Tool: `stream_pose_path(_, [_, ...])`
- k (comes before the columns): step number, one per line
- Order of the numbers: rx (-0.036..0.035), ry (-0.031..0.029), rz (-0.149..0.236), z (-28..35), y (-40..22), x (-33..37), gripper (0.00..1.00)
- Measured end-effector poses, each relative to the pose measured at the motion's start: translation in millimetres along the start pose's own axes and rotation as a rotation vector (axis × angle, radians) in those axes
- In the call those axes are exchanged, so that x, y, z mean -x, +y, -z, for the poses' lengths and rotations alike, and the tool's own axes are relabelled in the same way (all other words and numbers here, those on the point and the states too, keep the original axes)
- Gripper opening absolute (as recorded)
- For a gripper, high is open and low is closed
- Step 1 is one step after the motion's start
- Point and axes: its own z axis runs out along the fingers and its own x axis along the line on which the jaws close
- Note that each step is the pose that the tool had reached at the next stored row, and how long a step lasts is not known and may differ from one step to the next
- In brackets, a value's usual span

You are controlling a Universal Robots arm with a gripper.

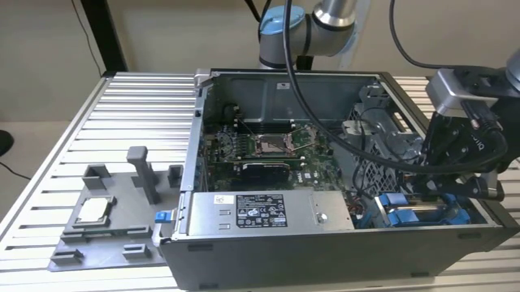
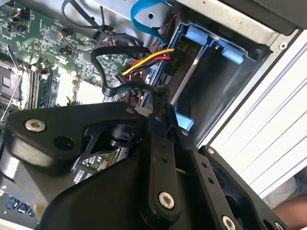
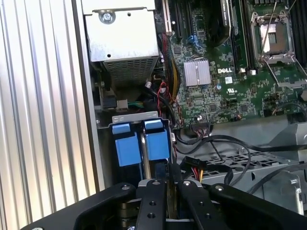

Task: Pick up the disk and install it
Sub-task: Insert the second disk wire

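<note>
First wrist view, disk [image 3: 146, 165] edge-up in bay

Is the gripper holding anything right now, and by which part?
Cannot tell. The gripper hangs just above the blue carriers in the drive bay of the computer case, and its own body hides any contact with them.

We see open computer case [image 1: 243, 76] on slatted metal table [image 1: 138, 115]; grey power-supply box [image 1: 268, 211] inside, beside motherboard [image 1: 268, 146]; small chip [image 1: 94, 210] on grey tray [image 1: 114, 240].
</note>
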Motion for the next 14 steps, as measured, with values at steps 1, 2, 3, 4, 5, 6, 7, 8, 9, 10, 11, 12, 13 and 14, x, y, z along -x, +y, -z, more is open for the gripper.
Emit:
stream_pose_path(1, [-0.0002,-0.0001,0.000,-0.4,-0.1,0.0,0.00])
stream_pose_path(2, [-0.0004,0.0000,0.000,-0.7,-0.1,0.0,0.00])
stream_pose_path(3, [-0.0004,-0.0001,0.000,-1.1,-0.4,0.0,0.00])
stream_pose_path(4, [-0.0005,0.0000,0.000,-1.5,-0.6,0.1,0.00])
stream_pose_path(5, [-0.0005,0.0000,0.000,-2.0,-1.0,0.2,0.00])
stream_pose_path(6, [-0.0005,-0.0001,0.000,-2.5,-1.3,0.3,0.00])
stream_pose_path(7, [-0.0005,-0.0001,0.000,-2.9,-1.8,0.5,0.00])
stream_pose_path(8, [-0.0005,-0.0001,0.000,-3.3,-2.2,0.6,0.00])
stream_pose_path(9, [-0.0006,0.0000,0.000,-3.8,-2.7,0.8,0.00])
stream_pose_path(10, [-0.0006,-0.0001,0.000,-4.2,-3.3,0.9,0.00])
stream_pose_path(11, [-0.0007,-0.0001,0.000,-4.6,-3.8,1.1,0.00])
stream_pose_path(12, [-0.0008,0.0000,0.000,-5.0,-4.2,1.2,0.00])
stream_pose_path(13, [-0.0009,-0.0001,0.000,-5.5,-4.5,1.3,0.00])
stream_pose_path(14, [-0.0010,-0.0002,0.000,-6.0,-4.9,1.4,0.00])
